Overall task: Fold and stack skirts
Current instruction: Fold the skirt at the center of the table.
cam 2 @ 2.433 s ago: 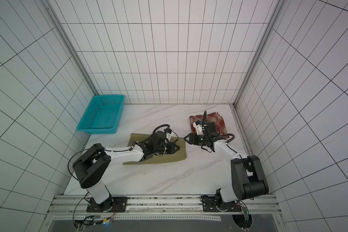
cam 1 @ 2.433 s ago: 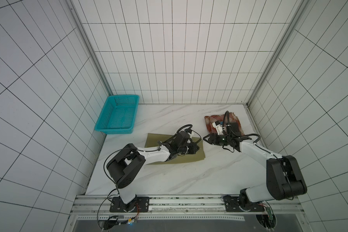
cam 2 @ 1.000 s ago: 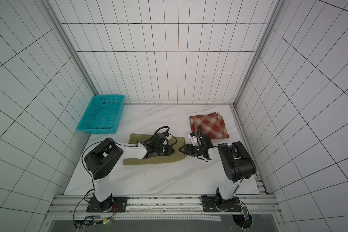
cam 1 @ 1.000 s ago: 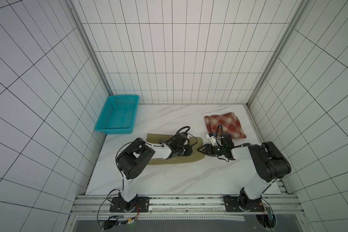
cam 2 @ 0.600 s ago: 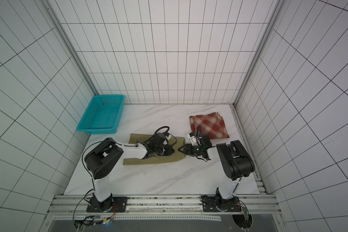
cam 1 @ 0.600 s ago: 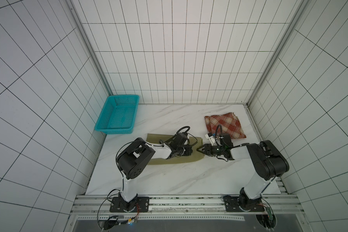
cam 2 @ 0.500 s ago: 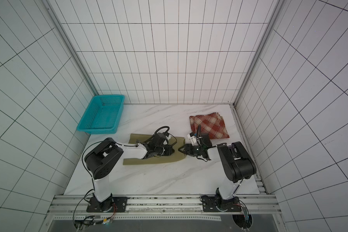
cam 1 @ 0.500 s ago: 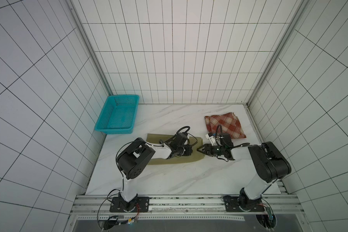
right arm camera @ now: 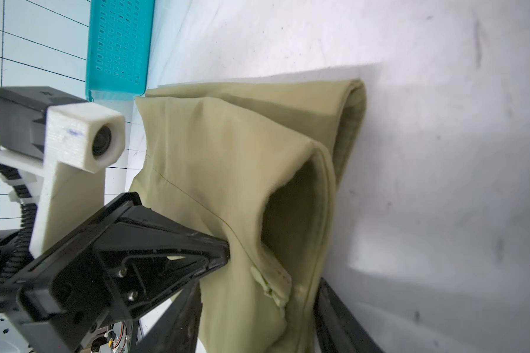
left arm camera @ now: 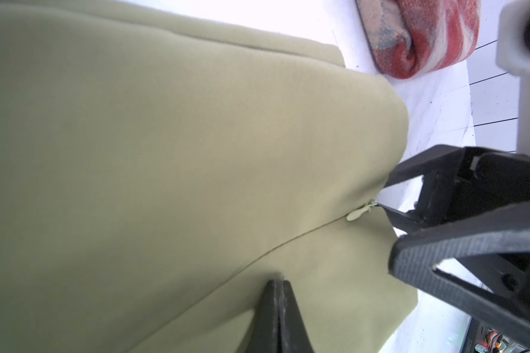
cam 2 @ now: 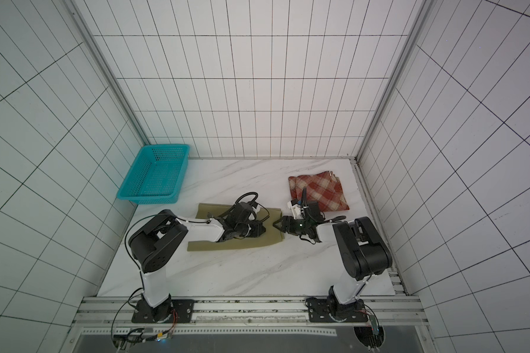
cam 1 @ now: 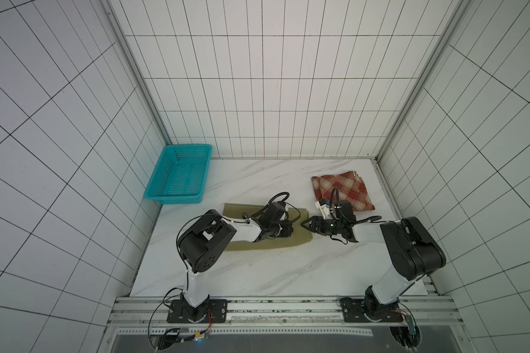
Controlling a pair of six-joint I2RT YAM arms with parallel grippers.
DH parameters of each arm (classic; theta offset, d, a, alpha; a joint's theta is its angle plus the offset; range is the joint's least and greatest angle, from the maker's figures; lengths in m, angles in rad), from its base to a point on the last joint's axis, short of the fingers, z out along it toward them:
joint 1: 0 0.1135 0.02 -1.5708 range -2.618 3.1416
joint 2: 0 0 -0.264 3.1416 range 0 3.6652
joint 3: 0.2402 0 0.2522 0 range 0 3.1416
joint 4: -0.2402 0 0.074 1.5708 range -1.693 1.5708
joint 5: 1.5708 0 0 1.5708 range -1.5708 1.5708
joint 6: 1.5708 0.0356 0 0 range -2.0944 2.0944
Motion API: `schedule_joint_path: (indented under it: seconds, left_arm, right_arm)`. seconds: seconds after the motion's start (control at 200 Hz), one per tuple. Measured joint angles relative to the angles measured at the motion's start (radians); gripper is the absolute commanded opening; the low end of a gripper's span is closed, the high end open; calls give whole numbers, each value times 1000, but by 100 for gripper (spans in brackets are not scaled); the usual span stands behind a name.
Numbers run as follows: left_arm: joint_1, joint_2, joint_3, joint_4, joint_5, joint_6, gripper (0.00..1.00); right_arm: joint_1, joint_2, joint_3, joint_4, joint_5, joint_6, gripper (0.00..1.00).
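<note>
Your right gripper (cam 1: 305, 225) has left the plaid skirt (cam 1: 346, 189) and now sits at the khaki skirt (cam 1: 294, 243). Its jaws stand apart, straddling that skirt's raised edge by the zipper (right arm camera: 271, 288). Your left gripper (left arm camera: 278, 282) is closed, tips pressed on the khaki cloth beside the seam. Khaki lies spread mid-table (cam 1: 257, 275). Plaid lies folded near the far right corner, well apart from the basket (cam 1: 173, 199).

The olive-khaki skirt (cam 1: 299, 239) lies flat at centre, waist end gaping; the red-cream plaid skirt (cam 1: 346, 191) lies folded, far right.
</note>
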Motion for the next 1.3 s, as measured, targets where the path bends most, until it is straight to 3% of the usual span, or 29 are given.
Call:
schedule_joint_path:
  seconds: [0.63,0.745,0.874,1.079,1.299]
  left_arm:
    - [0,0,0,1,-2,0,0]
    - [0,0,0,1,-2,-1,0]
    - [0,-2,0,1,-3,-3,0]
    - [21,-42,-41,5,8,-28,0]
    - [137,-185,-133,8,32,-54,0]
  right_arm:
    - [47,63,14,94,-24,54,41]
    - [48,63,14,81,-24,62,30]
    - [48,62,14,62,-18,73,0]
    - [51,3,18,-39,-5,56,0]
    - [31,-74,148,-334,61,-54,0]
